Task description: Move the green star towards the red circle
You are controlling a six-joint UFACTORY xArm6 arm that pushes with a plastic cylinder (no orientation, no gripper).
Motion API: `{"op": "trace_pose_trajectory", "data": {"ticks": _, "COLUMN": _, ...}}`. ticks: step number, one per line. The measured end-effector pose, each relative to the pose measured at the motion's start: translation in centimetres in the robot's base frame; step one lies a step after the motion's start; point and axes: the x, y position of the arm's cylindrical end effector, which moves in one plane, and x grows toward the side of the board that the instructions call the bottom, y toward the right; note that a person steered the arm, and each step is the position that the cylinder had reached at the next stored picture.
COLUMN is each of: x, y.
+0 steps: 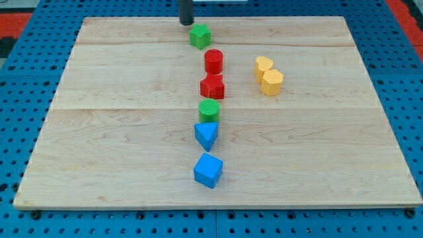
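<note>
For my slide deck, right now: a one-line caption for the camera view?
My tip sits just above-left of the green star, with the red circle right below it.

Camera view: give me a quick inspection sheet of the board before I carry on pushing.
Surface: wooden board, flat, lying on a blue perforated base.
Job's things: green star near the view's top; red circle just below it, a small gap between them.
Clutter: red star, green circle, blue triangle, blue cube in a column below; two yellow blocks touching, at the view's right.
Grippers: none; my tip sits just above-left of the green star.
Cables: nothing seen.
Surroundings: red strips at the top corners.
</note>
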Motion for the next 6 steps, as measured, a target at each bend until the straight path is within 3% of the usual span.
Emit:
{"op": "trace_pose_trajectory", "data": {"ticks": 1, "x": 3.8, "y": 2.3}}
{"op": "trace_pose_trajectory", "data": {"ticks": 3, "x": 5.2, "y": -4.4}}
{"op": "trace_pose_trajectory", "data": {"ticks": 5, "x": 6.9, "y": 3.1}}
{"op": "trace_pose_trajectory", "data": {"ticks": 6, "x": 6.9, "y": 1.6}}
